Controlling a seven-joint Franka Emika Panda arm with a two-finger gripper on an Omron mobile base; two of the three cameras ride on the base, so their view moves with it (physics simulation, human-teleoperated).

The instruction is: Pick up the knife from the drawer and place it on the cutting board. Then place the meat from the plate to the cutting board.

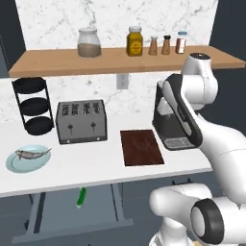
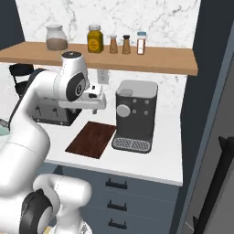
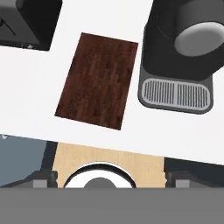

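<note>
The knife [image 1: 81, 197], green-handled, lies in the open drawer [image 1: 72, 228] below the counter's front edge. A little right of it, up on the counter, sits the dark reddish-brown cutting board [image 1: 141, 147] [image 2: 92, 139] [image 3: 98, 79], with nothing on it. At the far left the pale plate [image 1: 14, 166] carries the grey fish-shaped meat [image 1: 32, 153]. My gripper [image 3: 110, 180] [image 2: 89, 109] hangs high over the board's near edge, looking straight down. Its fingertips [image 3: 43, 179] stand wide apart, open, with nothing between them.
A silver toaster [image 1: 81, 121] stands left of the board and a dark coffee machine [image 2: 135, 116] [image 3: 183, 48] right of it. A black tiered rack [image 1: 33, 105] is at the back left. A wooden shelf [image 1: 120, 60] with jars runs overhead.
</note>
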